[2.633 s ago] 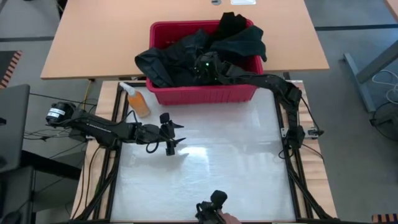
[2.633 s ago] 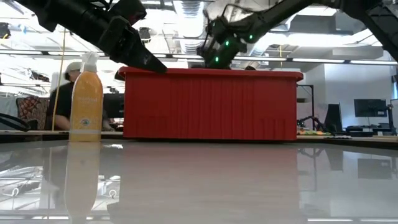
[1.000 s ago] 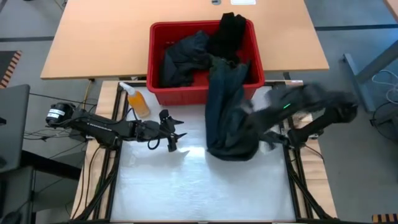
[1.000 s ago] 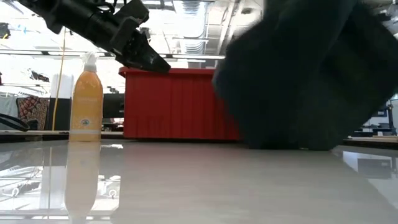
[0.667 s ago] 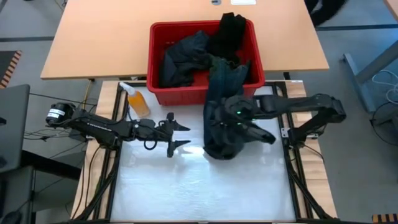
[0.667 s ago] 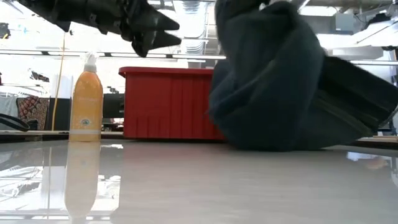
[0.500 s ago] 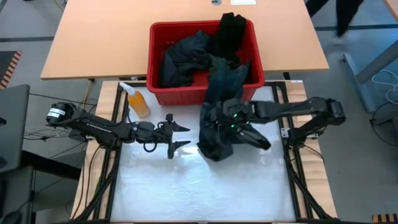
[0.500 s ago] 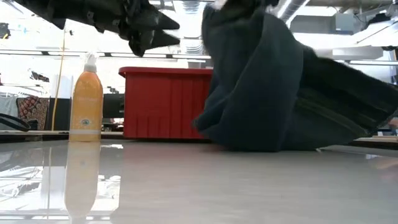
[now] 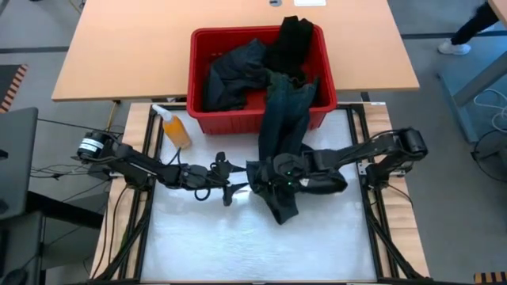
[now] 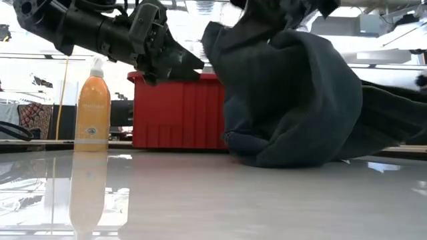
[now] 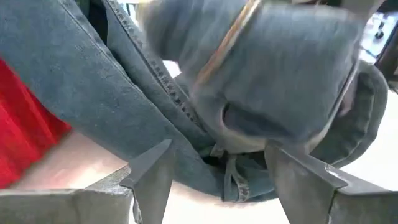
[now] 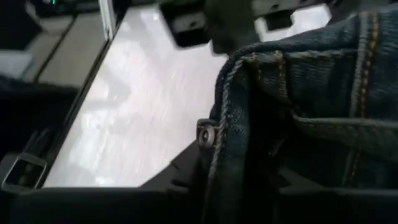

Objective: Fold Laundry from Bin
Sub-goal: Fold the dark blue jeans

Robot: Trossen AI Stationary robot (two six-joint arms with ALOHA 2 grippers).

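Denim jeans (image 9: 281,150) bunch just beside the spread left gripper (image 9: 230,187).

One red bin (image 9: 198,43), one orange bottle (image 9: 176,128), three dark garments, two arms.

We see the jeans (image 12: 298,118) bunched close up, orange-stitched waistband and 1 metal button (image 12: 204,134) facing us, above the pale glossy surface (image 12: 143,112).
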